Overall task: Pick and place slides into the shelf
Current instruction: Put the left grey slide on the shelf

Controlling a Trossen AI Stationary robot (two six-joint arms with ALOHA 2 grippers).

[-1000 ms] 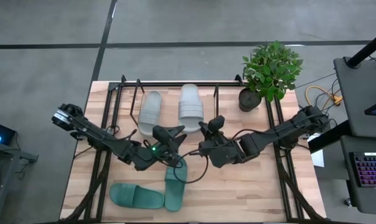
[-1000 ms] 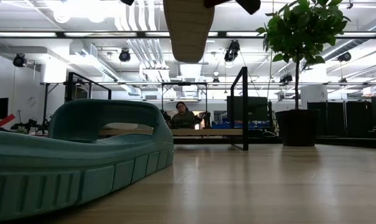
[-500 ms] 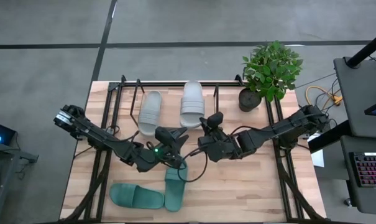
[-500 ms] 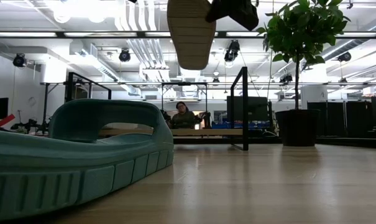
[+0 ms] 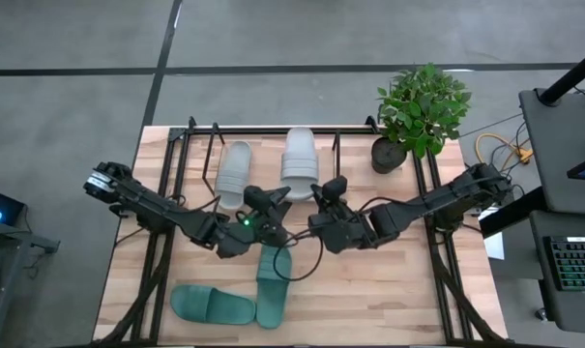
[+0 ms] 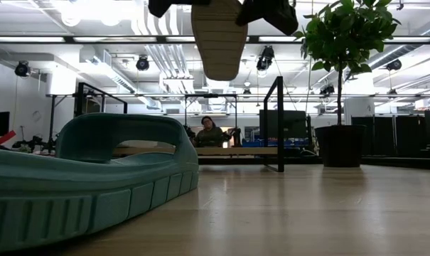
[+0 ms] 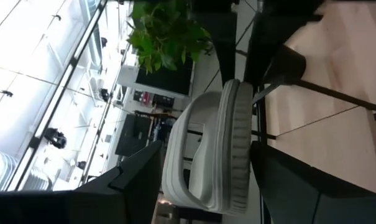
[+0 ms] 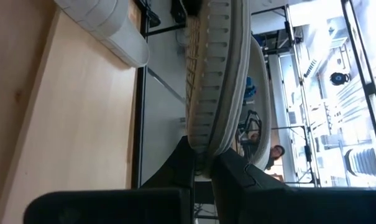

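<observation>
My right gripper (image 5: 323,193) pinches the toe of 1 grey slide (image 5: 298,162), holding it raised over the shelf (image 5: 333,145). My left gripper (image 5: 270,200) hovers just beside it, fingers apart. 2 teal slides (image 5: 213,304) lie on the counter (image 5: 389,290).

Two light grey slides (image 5: 234,174) (image 5: 298,160) contrast with two dark teal green slides (image 5: 212,305) (image 5: 273,287) on the near side. The raised grey slide shows a ribbed, pale tan sole (image 6: 218,39). The shelf (image 5: 190,135) is thin black tubing over pale, grained wood. Both arms are dark. The far-right plant (image 5: 423,104) has bright green leaves in a black pot.
</observation>
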